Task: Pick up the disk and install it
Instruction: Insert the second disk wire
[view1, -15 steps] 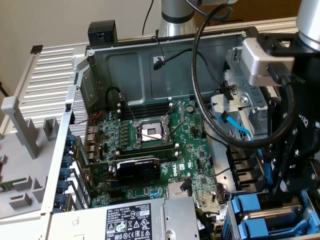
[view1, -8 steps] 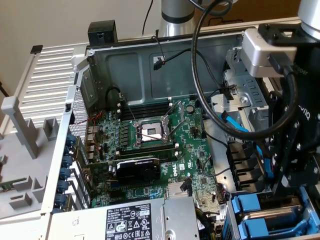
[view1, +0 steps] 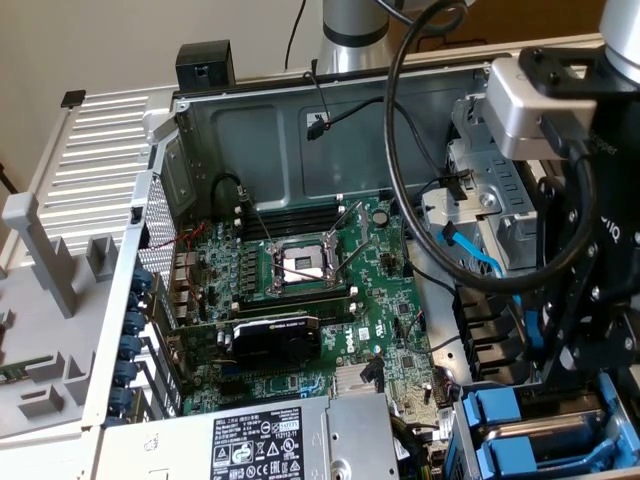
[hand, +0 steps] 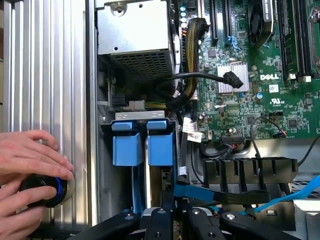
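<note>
1. An open grey metal computer case (view1: 300, 130) fills the exterior view, with its green motherboard (view1: 320, 290) in the middle of the frame.
2. The black end effector (hand: 174, 212) hangs at the right edge of the exterior view, low over the drive bay in the lower right corner.
3. I cannot tell whether the end effector is apart, together or clamped on anything.
4. The disk (view1: 497, 410), grey metal in a bright blue plastic carrier frame, sits in that bay. It is just beside a second blue carrier (view1: 510, 460) and close under the end effector.
5. The silver power-supply box (view1: 300, 445) with a black-and-white label lies at the bottom edge, to the exterior view's left of the bay.
6. In the wrist view a person's two hands (hand: 30, 157) hold a black round knob with a blue ring (hand: 45, 192) over a pale ribbed panel (hand: 50, 65), well apart from the end effector.
</note>
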